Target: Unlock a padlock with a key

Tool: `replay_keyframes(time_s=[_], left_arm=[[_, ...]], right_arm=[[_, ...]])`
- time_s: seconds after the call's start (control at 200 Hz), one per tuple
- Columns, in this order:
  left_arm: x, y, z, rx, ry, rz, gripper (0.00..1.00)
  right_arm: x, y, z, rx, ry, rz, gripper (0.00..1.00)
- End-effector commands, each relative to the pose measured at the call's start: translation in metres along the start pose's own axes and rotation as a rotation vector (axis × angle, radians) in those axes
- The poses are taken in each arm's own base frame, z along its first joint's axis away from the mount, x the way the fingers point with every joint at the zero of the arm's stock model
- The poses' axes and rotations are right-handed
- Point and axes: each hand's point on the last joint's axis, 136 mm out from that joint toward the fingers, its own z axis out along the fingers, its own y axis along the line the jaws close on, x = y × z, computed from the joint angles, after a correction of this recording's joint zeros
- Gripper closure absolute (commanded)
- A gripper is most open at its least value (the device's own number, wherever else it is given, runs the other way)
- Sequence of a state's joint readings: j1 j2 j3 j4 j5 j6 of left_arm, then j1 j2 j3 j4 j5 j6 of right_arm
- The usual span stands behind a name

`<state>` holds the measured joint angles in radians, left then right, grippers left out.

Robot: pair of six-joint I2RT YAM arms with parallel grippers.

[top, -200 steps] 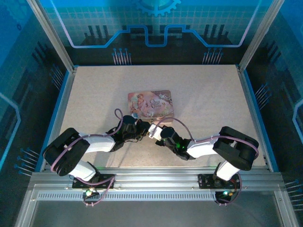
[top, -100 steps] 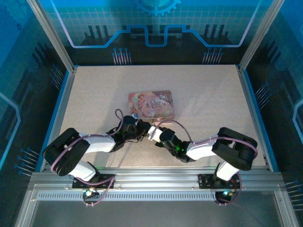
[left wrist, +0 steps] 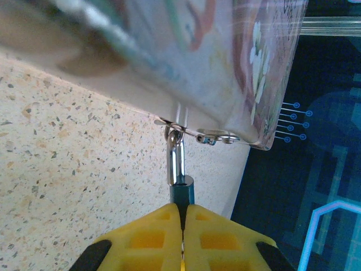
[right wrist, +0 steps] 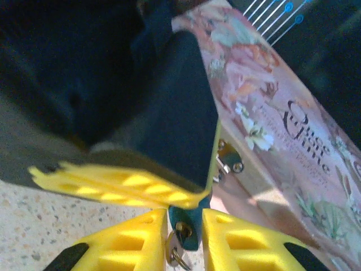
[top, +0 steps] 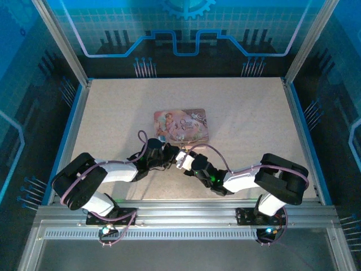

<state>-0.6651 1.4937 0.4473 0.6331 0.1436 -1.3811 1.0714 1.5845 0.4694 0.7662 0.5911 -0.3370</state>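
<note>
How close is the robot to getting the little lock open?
Done: the left gripper pinches the padlock, and the key seems pushed into it. In hand: the right gripper is around the key. Left: turning it; the shackle looks shut through the latch of the pink box.

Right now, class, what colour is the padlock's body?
The padlock has a teal-blue body and a silver shackle. It shows best in the left wrist view.
</note>
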Motion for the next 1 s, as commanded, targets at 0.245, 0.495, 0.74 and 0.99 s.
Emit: replay_keyframes(time_s=[0.245, 0.495, 0.74, 0.99], left_arm=[[0.021, 0.024, 0.005, -0.09, 0.097, -0.039, 0.92], [0.021, 0.022, 0.005, -0.086, 0.099, -0.038, 0.92], [0.022, 0.021, 0.005, -0.085, 0.101, -0.038, 0.92], [0.022, 0.022, 0.005, -0.085, 0.102, -0.039, 0.92]], right_arm=[[0.006, 0.007, -0.012, -0.014, -0.013, -0.007, 0.69], [0.012, 0.006, -0.01, 0.007, 0.01, -0.026, 0.66], [0.006, 0.007, -0.005, 0.006, 0.001, -0.034, 0.73], [0.003, 0.006, 0.0, 0.019, 0.0, -0.03, 0.77]])
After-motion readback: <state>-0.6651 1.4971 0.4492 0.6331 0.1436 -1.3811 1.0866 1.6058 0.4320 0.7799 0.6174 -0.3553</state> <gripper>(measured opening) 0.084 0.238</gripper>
